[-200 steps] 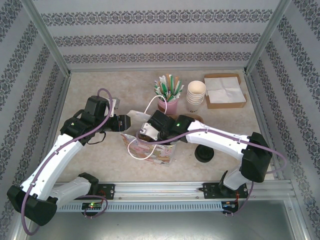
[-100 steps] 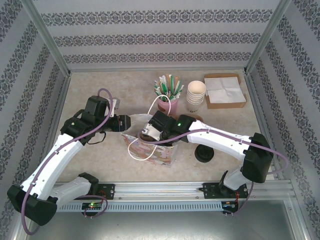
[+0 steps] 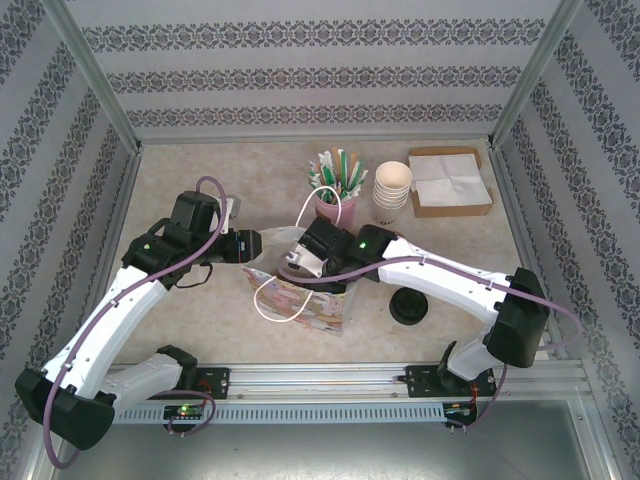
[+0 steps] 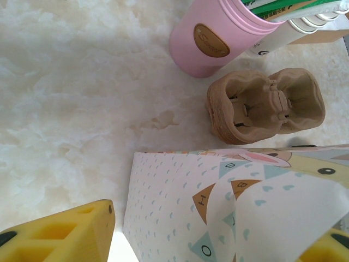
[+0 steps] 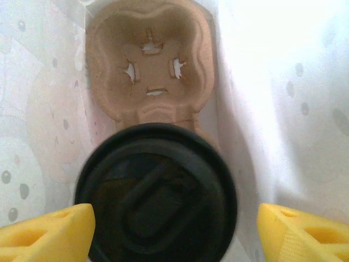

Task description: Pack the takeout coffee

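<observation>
Top external view: the left gripper [image 3: 248, 247] sits at nine o'clock of the patterned paper bag [image 3: 322, 308], right at the bag's upper edge. From the left wrist, its yellow fingers [image 4: 60, 234] are spread to either side of the bag's paper wall, with a bright sliver between the lower-left finger and the paper (whether the other finger touches the bag cannot be told). A white handle loop [image 3: 268, 300] hangs over the bag's front. The right gripper [image 3: 294, 264] reaches down into the bag's open mouth. Its wrist camera looks straight onto the black lid of the takeout coffee [image 5: 155, 191], which stands in one socket of a pulp carrier [image 5: 150, 60] inside the bag, the empty socket at the lid's twelve o'clock. The jaws stand wide, the one at the picture's right edge clear of the lid. At the bag's twelve o'clock is a pink tumbler [image 3: 336, 210] of straws, with a cream cup stack [image 3: 393, 192] at its three o'clock. Loose black lids [image 3: 409, 306] lie at the bag's three o'clock, and a napkin box [image 3: 450, 182] rests at two o'clock.
</observation>
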{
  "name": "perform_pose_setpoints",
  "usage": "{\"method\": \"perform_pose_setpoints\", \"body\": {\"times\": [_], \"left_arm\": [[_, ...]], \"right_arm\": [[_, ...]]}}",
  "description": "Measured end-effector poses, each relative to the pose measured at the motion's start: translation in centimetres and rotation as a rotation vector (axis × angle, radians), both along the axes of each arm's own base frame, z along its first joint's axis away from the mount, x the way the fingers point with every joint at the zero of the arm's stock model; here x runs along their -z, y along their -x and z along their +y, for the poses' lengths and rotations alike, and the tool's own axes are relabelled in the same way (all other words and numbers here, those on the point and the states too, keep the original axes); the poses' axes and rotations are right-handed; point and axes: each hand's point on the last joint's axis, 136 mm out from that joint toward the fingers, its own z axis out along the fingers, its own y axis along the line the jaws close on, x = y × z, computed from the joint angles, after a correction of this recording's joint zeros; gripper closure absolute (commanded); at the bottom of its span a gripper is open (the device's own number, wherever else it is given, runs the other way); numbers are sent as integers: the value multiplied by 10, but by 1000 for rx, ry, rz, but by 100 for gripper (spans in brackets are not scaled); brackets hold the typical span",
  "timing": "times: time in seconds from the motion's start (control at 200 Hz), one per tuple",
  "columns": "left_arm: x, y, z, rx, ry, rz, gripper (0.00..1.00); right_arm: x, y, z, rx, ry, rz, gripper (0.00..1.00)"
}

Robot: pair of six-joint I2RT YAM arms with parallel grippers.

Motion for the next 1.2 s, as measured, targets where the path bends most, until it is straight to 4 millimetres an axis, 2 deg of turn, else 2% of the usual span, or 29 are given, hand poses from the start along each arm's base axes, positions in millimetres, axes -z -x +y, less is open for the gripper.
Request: {"method": "perform_pose_setpoints", "body": {"times": [0.405, 0.804, 1.199], "left_arm": [[1, -1, 0, 0, -2, 3, 42], [2, -1, -1, 1, -2, 6, 42], [3, 0, -5, 15, 4, 16, 42]], "right_arm": [[-22, 0, 0, 46, -26, 5, 21], [-55, 1, -6, 63, -84, -38, 18], [-71, 1, -9, 86, -123, -64, 17]]}}
